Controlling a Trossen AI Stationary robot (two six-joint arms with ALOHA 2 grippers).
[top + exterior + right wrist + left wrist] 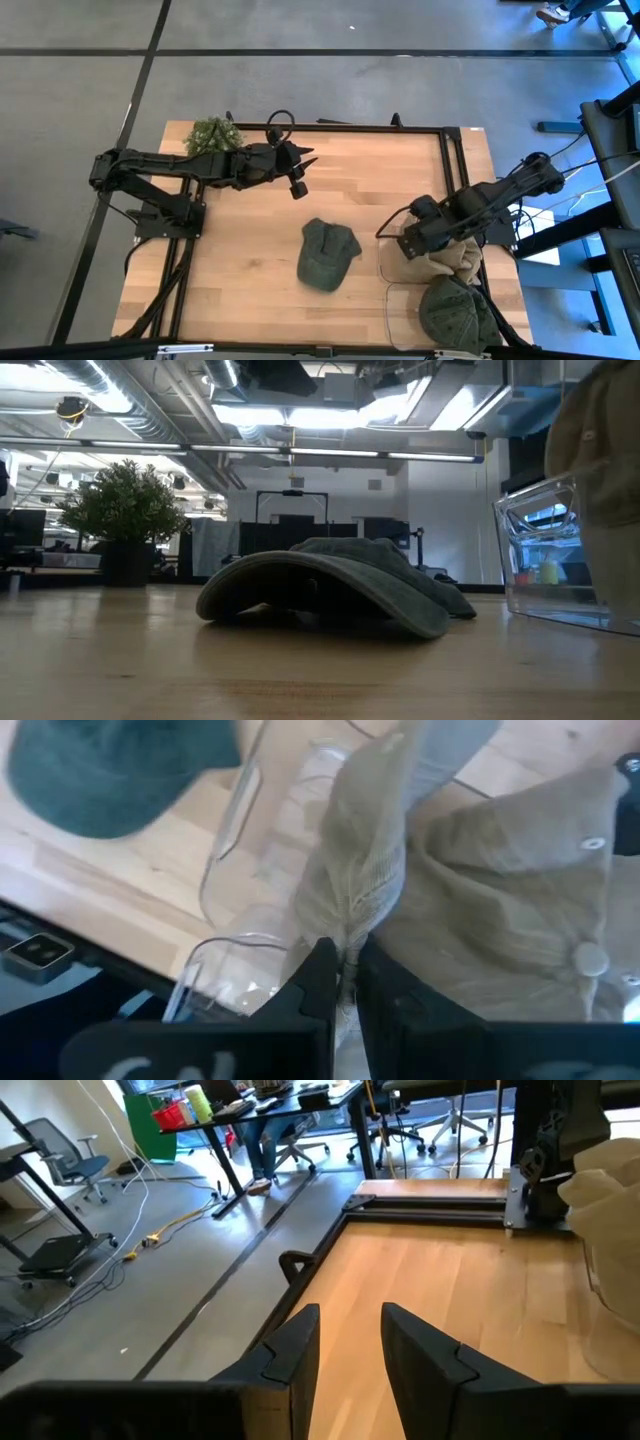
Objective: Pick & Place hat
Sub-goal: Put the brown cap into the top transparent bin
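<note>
A dark green cap (328, 253) lies brim-down on the middle of the wooden table; it also shows in the low view (330, 592). My right gripper (410, 240) is shut on a beige hat (445, 255) over a clear plastic bin (555, 560) at the table's right. The beige hat also shows in the low view (600, 450). Another green hat (455, 312) lies by the bin near the front right corner. My left gripper (300, 178) is open and empty above the far middle of the table; its fingers show in the left wrist view (350, 1345). My right gripper pinches a bunched fold of the beige hat's cloth (350, 910) between its two fingers (318, 975). The hat hangs from the hold, slack, down into the clear bin. How many layers are in the fold cannot be told.
A small potted plant (213, 135) stands at the far left corner. A black frame (450, 140) runs along the table's far and right edges. Bare wood lies around the green cap and at the near left.
</note>
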